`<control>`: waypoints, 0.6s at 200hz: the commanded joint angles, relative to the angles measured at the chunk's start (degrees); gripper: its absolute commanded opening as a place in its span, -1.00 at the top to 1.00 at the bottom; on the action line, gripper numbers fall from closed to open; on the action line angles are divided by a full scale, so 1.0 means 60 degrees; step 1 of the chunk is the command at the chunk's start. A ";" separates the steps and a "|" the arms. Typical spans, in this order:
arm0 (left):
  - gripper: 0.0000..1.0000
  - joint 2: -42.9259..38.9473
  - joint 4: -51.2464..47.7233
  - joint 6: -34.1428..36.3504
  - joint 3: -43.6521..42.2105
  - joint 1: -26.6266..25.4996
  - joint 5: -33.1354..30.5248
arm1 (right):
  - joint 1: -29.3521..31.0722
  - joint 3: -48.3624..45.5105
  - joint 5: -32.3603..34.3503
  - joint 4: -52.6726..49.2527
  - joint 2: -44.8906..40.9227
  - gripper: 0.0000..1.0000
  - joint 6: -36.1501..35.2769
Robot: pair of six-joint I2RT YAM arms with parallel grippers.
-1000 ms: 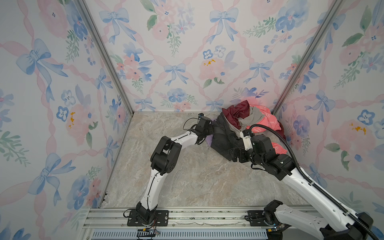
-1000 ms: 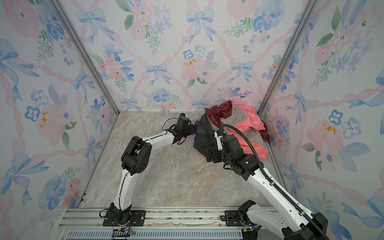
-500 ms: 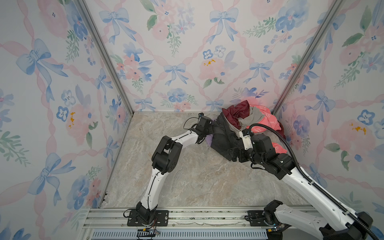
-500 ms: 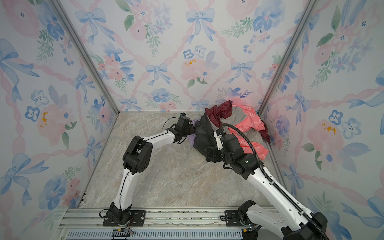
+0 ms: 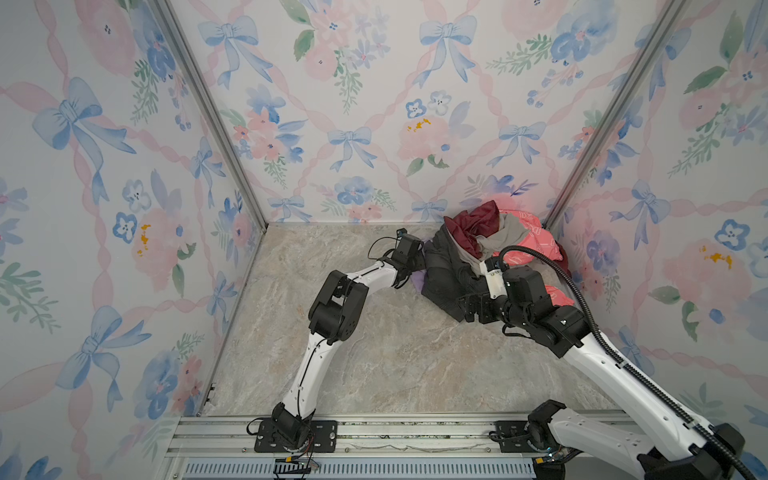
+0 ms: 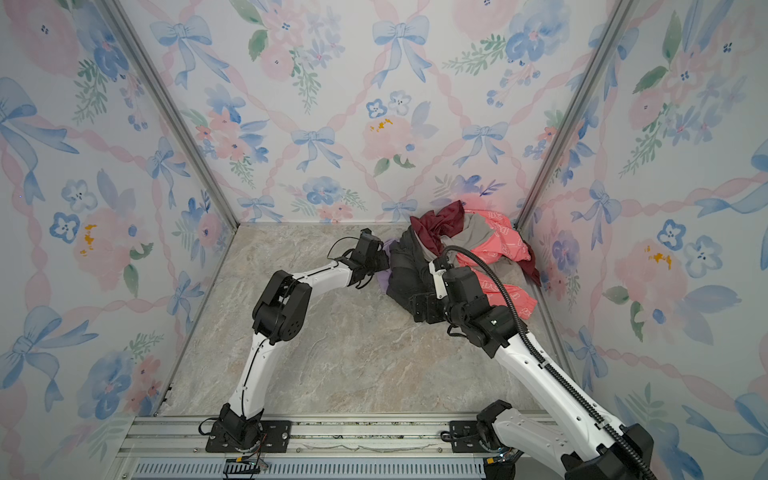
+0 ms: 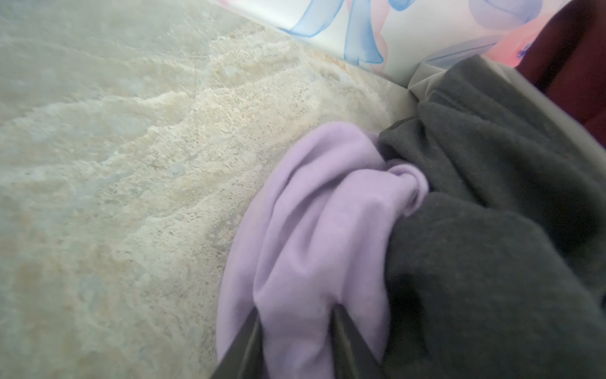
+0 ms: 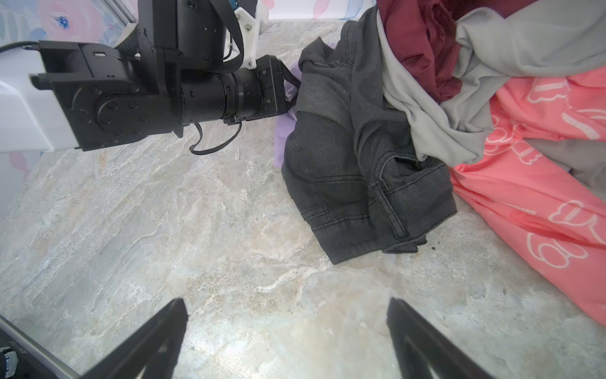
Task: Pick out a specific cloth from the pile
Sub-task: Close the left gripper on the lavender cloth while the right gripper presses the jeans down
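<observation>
One pile [image 5: 513, 235], five garments [image 5: 442, 276], two arms [image 5: 334, 307]

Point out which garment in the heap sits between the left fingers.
The lavender cloth: plain light purple, poking out from under the dark grey garment, a fold pinched between the fingers of the left gripper.

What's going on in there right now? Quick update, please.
Left hand pinching a fold of the purple cloth. Right hand open, empty, over bare table. Cloth mostly buried under the dark grey jeans at the edge of the pile.

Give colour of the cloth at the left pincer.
Plain lavender cloth, no print; best in left wrist view.
</observation>
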 commanded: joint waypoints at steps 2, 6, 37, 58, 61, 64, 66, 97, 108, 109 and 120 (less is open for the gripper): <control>0.77 0.0356 -0.0070 -0.0045 0.0360 -0.0068 0.0139 | -0.0152 0.0071 -0.0123 0.0012 0.0026 -0.97 -0.0137; 0.85 0.0363 -0.0069 -0.0049 0.0363 -0.0068 0.0110 | -0.0171 0.0073 -0.0125 0.0015 0.0024 -0.96 -0.0138; 1.00 0.0100 -0.0050 0.0071 0.0364 -0.0071 -0.0104 | -0.0303 0.0015 -0.0120 0.0058 -0.0057 -0.96 -0.0155; 1.00 -0.0257 -0.0012 0.0321 0.0393 -0.0078 -0.0045 | -0.0413 -0.0015 -0.0140 0.0147 -0.0029 -0.96 -0.0142; 1.00 -0.0309 -0.0011 0.0338 0.0406 -0.0080 -0.0039 | -0.0420 -0.0026 -0.0140 0.0159 -0.0022 -0.97 -0.0150; 1.00 -0.0372 -0.0012 0.0371 0.0407 -0.0079 -0.0045 | -0.0422 -0.0025 -0.0140 0.0176 -0.0018 -0.96 -0.0139; 1.00 -0.0406 -0.0012 0.0393 0.0407 -0.0079 -0.0039 | -0.0429 -0.0017 -0.0140 0.0196 -0.0008 -0.96 -0.0142; 1.00 -0.1000 -0.0002 0.0606 0.0475 -0.0097 -0.0021 | -0.0570 0.0029 -0.0140 0.0332 0.0032 -0.96 -0.0127; 1.00 -0.1194 -0.0002 0.0677 0.0538 -0.0121 0.0020 | -0.0667 0.0036 -0.0140 0.0376 0.0013 -0.96 -0.0118; 1.00 -0.1213 0.0000 0.0680 0.0546 -0.0122 0.0023 | -0.0667 0.0036 -0.0140 0.0376 0.0013 -0.96 -0.0118; 1.00 -0.1375 0.0003 0.0730 0.0619 -0.0158 0.0024 | -0.0787 0.0058 -0.0154 0.0398 -0.0013 -0.96 -0.0108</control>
